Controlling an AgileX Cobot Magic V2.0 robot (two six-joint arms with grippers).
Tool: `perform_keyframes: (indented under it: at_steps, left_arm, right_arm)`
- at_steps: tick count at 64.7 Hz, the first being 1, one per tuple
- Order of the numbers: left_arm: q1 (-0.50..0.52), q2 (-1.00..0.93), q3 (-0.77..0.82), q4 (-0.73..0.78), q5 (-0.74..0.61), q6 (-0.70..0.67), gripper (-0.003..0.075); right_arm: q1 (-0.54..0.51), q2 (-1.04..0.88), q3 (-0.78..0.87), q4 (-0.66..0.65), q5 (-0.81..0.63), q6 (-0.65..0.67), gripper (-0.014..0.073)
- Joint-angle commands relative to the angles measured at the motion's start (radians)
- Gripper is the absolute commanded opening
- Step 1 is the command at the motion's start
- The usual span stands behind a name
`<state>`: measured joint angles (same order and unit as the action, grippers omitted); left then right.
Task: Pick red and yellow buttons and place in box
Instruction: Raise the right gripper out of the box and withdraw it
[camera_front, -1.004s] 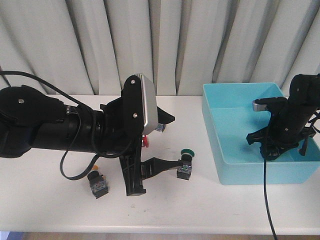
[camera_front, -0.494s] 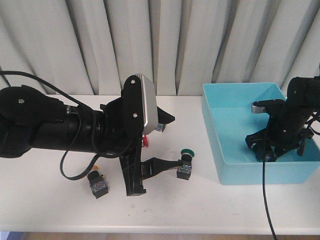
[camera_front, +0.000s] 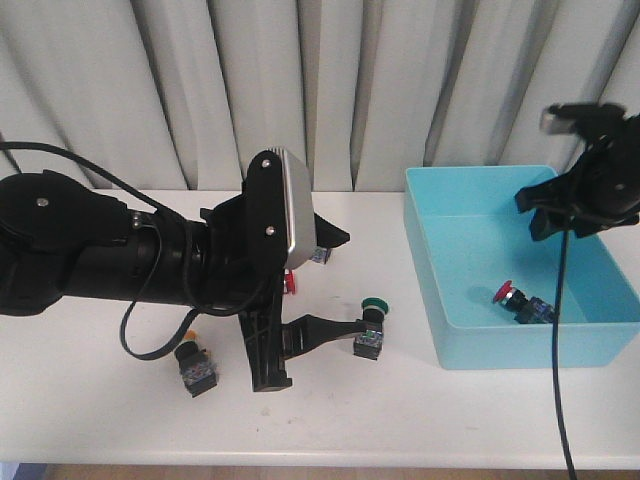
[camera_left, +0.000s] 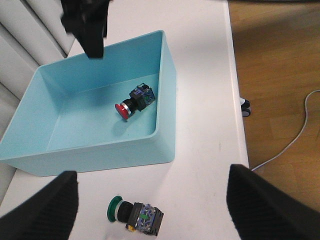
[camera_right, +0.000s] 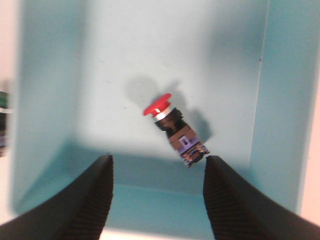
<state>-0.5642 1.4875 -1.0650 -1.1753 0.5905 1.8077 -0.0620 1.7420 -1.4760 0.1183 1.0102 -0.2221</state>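
While red button lies low-centre in box | right pincer gapes empty | rigid, light, slick-capped: grip blocky body | left pincer spread empty.

Both tools agape — empty

A smooth plastic box is seen. Bumpy black pincer pads and a smooth white counter are shown.

Bright even light, soft shadows, right wrist view blurred
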Motion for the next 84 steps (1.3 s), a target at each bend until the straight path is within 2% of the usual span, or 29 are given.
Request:
perform_keyframes:
  at_steps: [1,10,23,33,46,47,57,63,73,79,84]
  left_arm:
    - [-0.003,-0.037,-0.021,-0.052,-0.013,-0.01,0.0586]
    - [-0.003,-0.037,-0.021,-0.052,-0.013,-0.01,0.0586]
    - [-0.003,-0.037,-0.021,-0.052,-0.013,-0.01,0.0586]
    - [-0.003,-0.037,-0.021,-0.052,-0.013,-0.01,0.0586]
    - [-0.003,-0.037,-0.021,-0.054,0.016,-0.011,0.0586]
    - [-0.003,-0.037,-0.021,-0.057,0.059,-0.011,0.0586]
    - [-0.003,-0.037,-0.021,-0.06,0.113,-0.011,0.0586]
    - [-0.003,-0.037,-0.021,-0.06,0.146,-0.011,0.0586]
    - [-0.003,-0.037,-0.021,-0.06,0.198,-0.018,0.0586]
    - [-0.003,-0.037,-0.021,-0.058,0.156,-0.121,0.0586]
    - [0.002,-0.037,-0.023,-0.008,0.024,-0.281,0.0586]
  right_arm:
    - [-0.002,-0.18,0.064,0.073,-0.046,-0.048,0.0412]
    - [-0.002,-0.395,0.253,0.106,-0.16,-0.109,0.0412]
    - [-0.002,-0.65,0.46,0.106,-0.172,-0.117,0.0412]
    - [-0.002,-0.78,0.616,0.1,-0.181,-0.118,0.0412]
    - [-0.002,-0.85,0.756,0.108,-0.187,-0.122,0.0412]
    - [0.068,-0.857,0.778,0.088,-0.207,-0.13,0.0412]
    - [0.212,-0.857,0.778,-0.084,-0.222,0.007,0.0412]
    - [0.252,-0.857,0.778,-0.184,-0.231,0.097,0.0412]
    - [0.265,-0.857,0.778,-0.195,-0.247,0.123,0.0412]
    - [0.265,-0.857,0.778,-0.189,-0.251,0.123,0.0412]
    - [0.265,-0.857,0.778,-0.189,-0.242,0.123,0.0412]
